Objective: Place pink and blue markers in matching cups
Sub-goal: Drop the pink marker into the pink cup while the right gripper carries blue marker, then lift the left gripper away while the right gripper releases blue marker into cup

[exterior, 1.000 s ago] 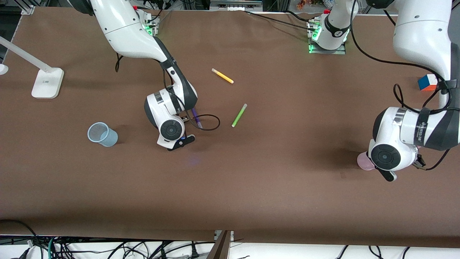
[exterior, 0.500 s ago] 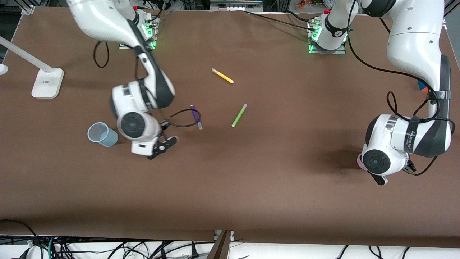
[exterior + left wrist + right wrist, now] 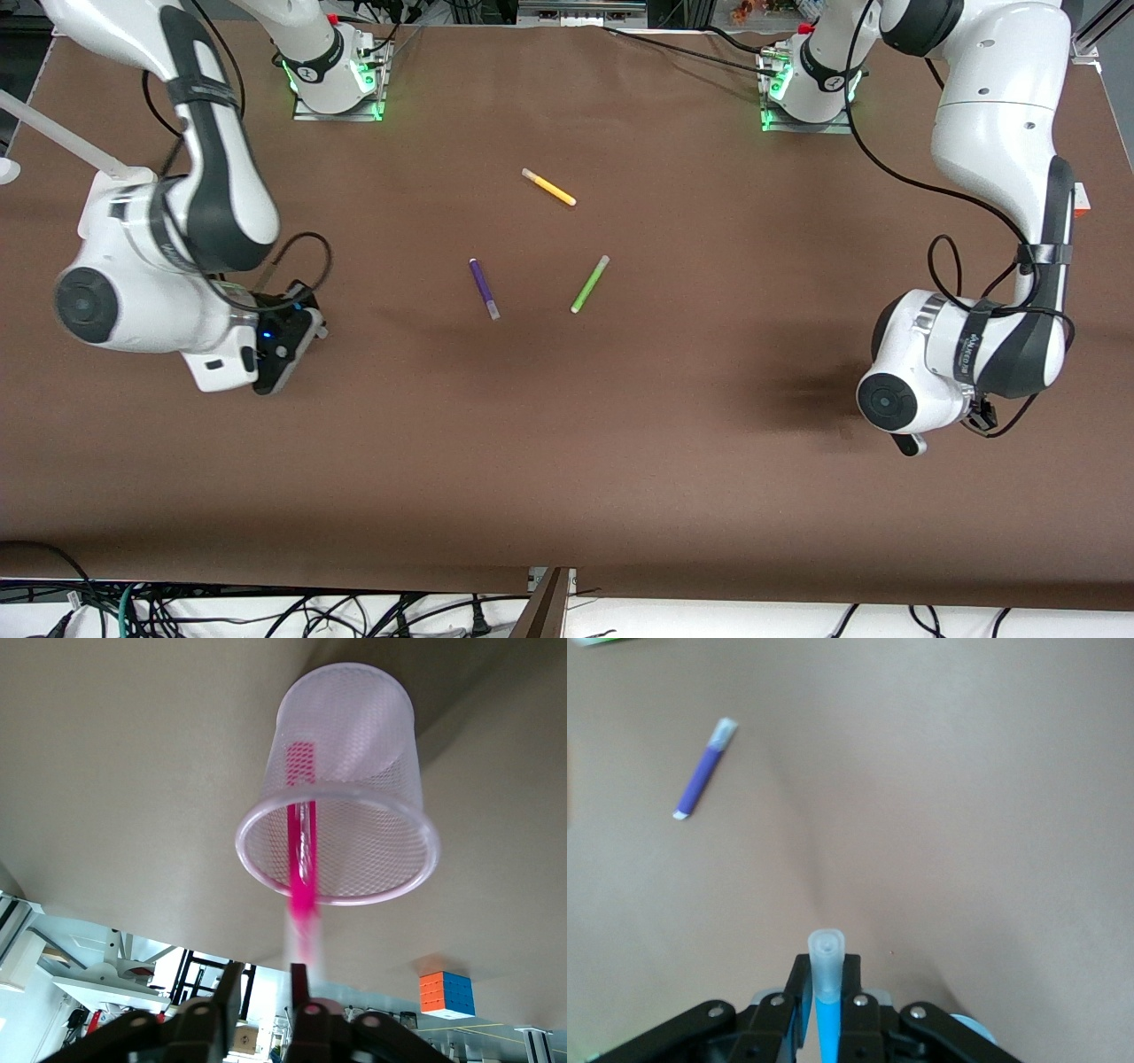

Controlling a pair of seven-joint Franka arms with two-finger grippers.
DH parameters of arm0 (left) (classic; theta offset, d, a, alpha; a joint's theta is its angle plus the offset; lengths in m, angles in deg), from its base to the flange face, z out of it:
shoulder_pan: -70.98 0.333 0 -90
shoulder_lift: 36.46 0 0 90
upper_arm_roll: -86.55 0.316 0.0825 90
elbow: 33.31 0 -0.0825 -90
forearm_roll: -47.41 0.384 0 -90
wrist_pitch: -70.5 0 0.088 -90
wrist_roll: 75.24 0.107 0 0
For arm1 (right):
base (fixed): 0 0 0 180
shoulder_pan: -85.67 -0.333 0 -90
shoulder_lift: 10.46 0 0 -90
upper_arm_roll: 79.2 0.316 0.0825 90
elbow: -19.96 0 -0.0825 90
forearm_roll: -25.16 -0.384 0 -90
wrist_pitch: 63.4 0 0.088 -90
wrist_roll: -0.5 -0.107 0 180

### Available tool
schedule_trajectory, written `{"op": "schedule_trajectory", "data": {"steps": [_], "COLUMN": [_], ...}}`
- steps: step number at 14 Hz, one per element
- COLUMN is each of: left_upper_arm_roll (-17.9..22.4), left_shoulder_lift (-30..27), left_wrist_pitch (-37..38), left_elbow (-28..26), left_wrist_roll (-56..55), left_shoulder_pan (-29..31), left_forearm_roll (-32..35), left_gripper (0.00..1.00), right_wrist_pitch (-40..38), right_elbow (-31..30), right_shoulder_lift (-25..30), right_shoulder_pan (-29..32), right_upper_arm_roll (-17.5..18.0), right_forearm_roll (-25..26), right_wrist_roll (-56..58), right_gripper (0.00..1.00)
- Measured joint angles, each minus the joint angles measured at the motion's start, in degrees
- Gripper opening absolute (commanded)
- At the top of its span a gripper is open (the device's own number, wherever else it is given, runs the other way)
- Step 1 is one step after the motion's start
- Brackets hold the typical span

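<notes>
In the right wrist view my right gripper [image 3: 825,970] is shut on the blue marker [image 3: 827,1023], whose pale grey end sticks out past the fingertips. A sliver of the pale blue cup [image 3: 973,1028] shows beside the fingers. In the front view the right gripper [image 3: 288,341] is over the spot where the blue cup stands, and the arm hides the cup. In the left wrist view the pale pink cup [image 3: 354,753] is straight ahead of my open left gripper [image 3: 264,979]. The pink marker [image 3: 301,859] is partly inside the cup, its outer end blurred. The left gripper [image 3: 908,443] hides the pink cup in the front view.
A purple marker [image 3: 484,288], a lime-green marker [image 3: 589,283] and a yellow marker [image 3: 548,187] lie mid-table. The purple one also shows in the right wrist view [image 3: 704,771]. A colour cube [image 3: 446,992] sits near the left arm. A white lamp base [image 3: 97,190] stands at the right arm's end.
My right arm swung from beside the purple marker toward its end of the table and now covers the blue cup. My left arm shifted slightly and now hides the pink cup.
</notes>
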Motion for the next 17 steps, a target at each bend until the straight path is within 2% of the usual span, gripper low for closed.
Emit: {"op": "schedule_trajectory", "data": {"steps": [4, 6, 9, 13, 17], "left_upper_arm_roll": [-0.3, -0.7, -0.6, -0.1, -0.6], "left_shoulder_lift": [-0.8, -3.4, -10.8, -20.0, -27.6], "left_wrist_pitch": [1.5, 2.5, 3.5, 4.5, 9.7], "left_elbow": [2.1, 3.4, 4.1, 4.1, 2.6], "left_wrist_roll": [0.0, -0.8, -6.9, -23.1, -34.9], "left_shoulder_pan": [-0.2, -1.0, -1.4, -0.1, 0.0], "left_forearm_roll": [0.0, -2.3, -15.7, -35.2, -44.5], "left_gripper": [1.00, 1.00, 1.00, 1.00, 1.00], "right_wrist_pitch": [-5.1, -5.7, -5.9, -6.1, -6.2], "right_elbow": [1.5, 1.4, 1.3, 1.2, 0.5], "right_shoulder_lift": [0.3, -0.1, -1.4, -3.6, -6.1], "right_shoulder_pan": [7.7, 10.5, 12.3, 13.8, 15.6], "right_upper_arm_roll": [0.0, 0.0, 0.1, 0.1, 0.1], "right_forearm_roll": [-4.4, -5.1, -6.7, -8.2, -9.0], "right_wrist_roll": [18.5, 26.7, 35.2, 42.4, 47.3], "right_gripper": [0.00, 0.00, 0.00, 0.00, 0.00]}}
